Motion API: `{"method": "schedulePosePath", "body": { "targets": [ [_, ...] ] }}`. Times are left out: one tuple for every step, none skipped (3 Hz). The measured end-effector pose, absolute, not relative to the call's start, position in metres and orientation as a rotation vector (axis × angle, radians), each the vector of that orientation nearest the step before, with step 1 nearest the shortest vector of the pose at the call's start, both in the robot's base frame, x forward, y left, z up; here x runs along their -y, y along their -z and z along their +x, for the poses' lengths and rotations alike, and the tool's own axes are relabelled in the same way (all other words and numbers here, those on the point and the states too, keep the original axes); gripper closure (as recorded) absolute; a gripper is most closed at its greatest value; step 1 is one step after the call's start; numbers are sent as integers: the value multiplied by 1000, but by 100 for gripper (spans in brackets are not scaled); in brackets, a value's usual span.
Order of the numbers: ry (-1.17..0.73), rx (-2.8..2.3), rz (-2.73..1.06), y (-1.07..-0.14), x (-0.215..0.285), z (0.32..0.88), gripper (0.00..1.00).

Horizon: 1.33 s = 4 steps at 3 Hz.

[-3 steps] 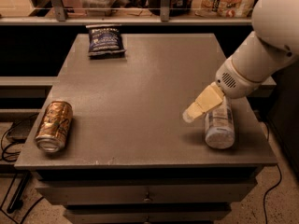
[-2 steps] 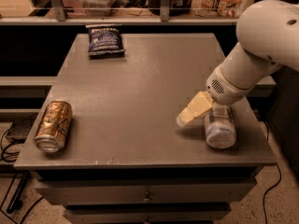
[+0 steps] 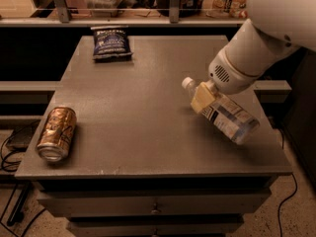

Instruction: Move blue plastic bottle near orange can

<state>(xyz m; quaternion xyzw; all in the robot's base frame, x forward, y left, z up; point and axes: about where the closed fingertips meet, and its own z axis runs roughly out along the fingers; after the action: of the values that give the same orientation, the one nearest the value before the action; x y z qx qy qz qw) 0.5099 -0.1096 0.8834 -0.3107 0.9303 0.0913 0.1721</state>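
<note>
The blue plastic bottle is clear with a white cap and a pale blue-and-white label. It hangs tilted over the right side of the grey table, cap pointing left. My gripper is shut on the bottle near its neck, one cream finger across it. The orange can lies on its side at the table's front left corner, far from the bottle.
A dark blue snack bag lies at the table's back left. A shelf with jars and a railing runs behind the table. Drawers sit under the tabletop. Cables lie on the floor at left.
The bottle lay on the table's right front with the gripper at it. Now the gripper holds it, raised and turned so its cap points left, and shifted toward the table's middle.
</note>
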Motion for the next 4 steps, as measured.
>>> {"method": "schedulePosePath", "body": {
  "targets": [
    [-322, -2478, -1068, -924, 61, 511, 95],
    [-313, -2466, -1087, -924, 63, 510, 100],
    [-360, -2463, -1113, -923, 49, 508, 100],
    [-439, -2375, -1270, -930, -16, 493, 100]
  ]
}}
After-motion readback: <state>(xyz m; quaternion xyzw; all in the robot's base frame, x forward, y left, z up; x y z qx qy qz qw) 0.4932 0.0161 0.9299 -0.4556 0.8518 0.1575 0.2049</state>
